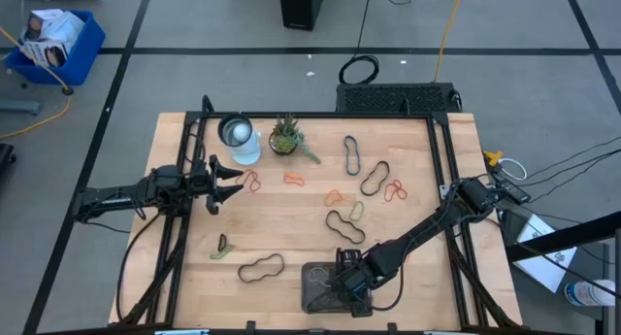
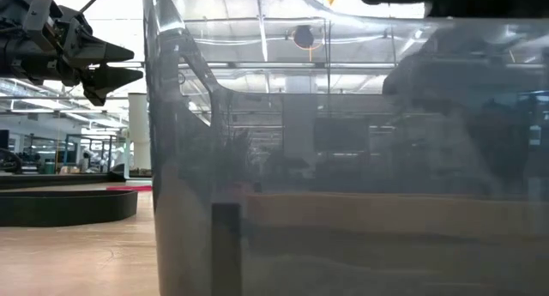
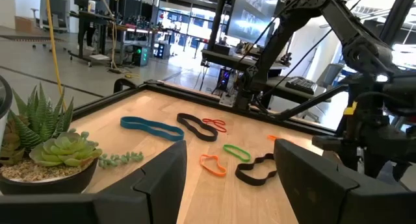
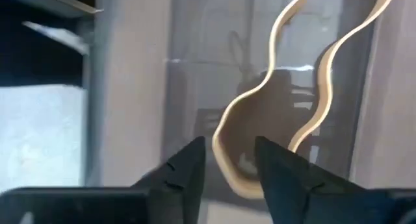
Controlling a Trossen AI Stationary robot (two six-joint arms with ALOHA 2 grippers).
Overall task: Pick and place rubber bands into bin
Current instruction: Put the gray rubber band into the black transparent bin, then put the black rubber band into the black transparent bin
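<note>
My right gripper (image 1: 347, 284) hangs slanting down over the dark grey bin (image 1: 315, 294) at the table's near edge, its fingers open. In the right wrist view a pale wavy rubber band (image 4: 273, 100) lies on the bin's floor, its looped end between my right gripper's (image 4: 227, 152) fingertips. Several more rubber bands lie flat on the table: blue (image 1: 351, 154), black (image 1: 344, 226), red (image 1: 394, 190), orange (image 1: 334, 196), green (image 1: 356, 211), and another black one (image 1: 261, 268). My left gripper (image 1: 228, 175) waits open and level above the table's left side. My right gripper stands with one finger (image 4: 188, 162) on either side of the band's looped end (image 4: 224, 156), coming from above at a slant. The band lies on the bin's floor. Whether either finger touches it, I cannot tell.
A potted succulent (image 1: 286, 136) and a glass jar (image 1: 236, 131) stand at the far left. A black mesh box (image 1: 393, 97) sits behind the far edge. The bin's wall (image 2: 343, 159) fills most of the low view. Black frame rails (image 1: 441, 160) run along the table's sides.
</note>
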